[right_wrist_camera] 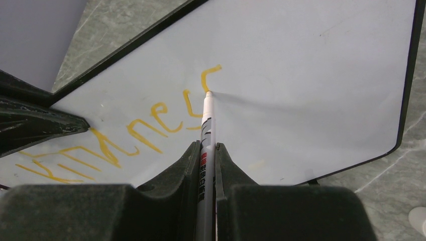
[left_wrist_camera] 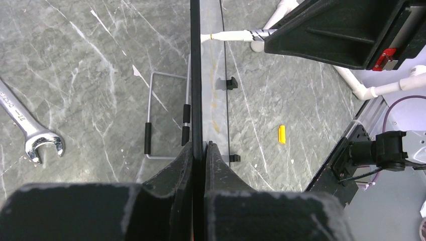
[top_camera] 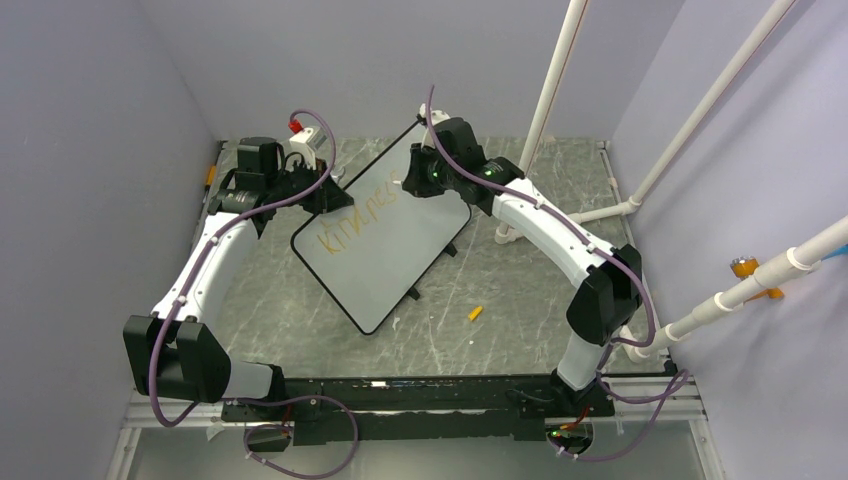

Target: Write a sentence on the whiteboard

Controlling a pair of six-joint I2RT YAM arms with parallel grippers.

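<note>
Ok, L fingers (left_wrist_camera: 173, 170) pinch whiteboard (top_camera: 400, 272) edge, R fingers (right_wrist_camera: 183, 165) pinch marker (right_wrist_camera: 206, 131), tip touching sentence (right_wrist_camera: 138, 131) end.

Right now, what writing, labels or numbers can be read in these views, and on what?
"Kindnes" (roughly): orange lettering on the whiteboard, with a further letter unfinished at the marker tip.
Red label on the marker: too blurred to read.
Stamp on the wrench handle: too small to read.

White arms (top_camera: 215, 262), black joints (top_camera: 190, 360), purple cables (top_camera: 152, 375).
</note>
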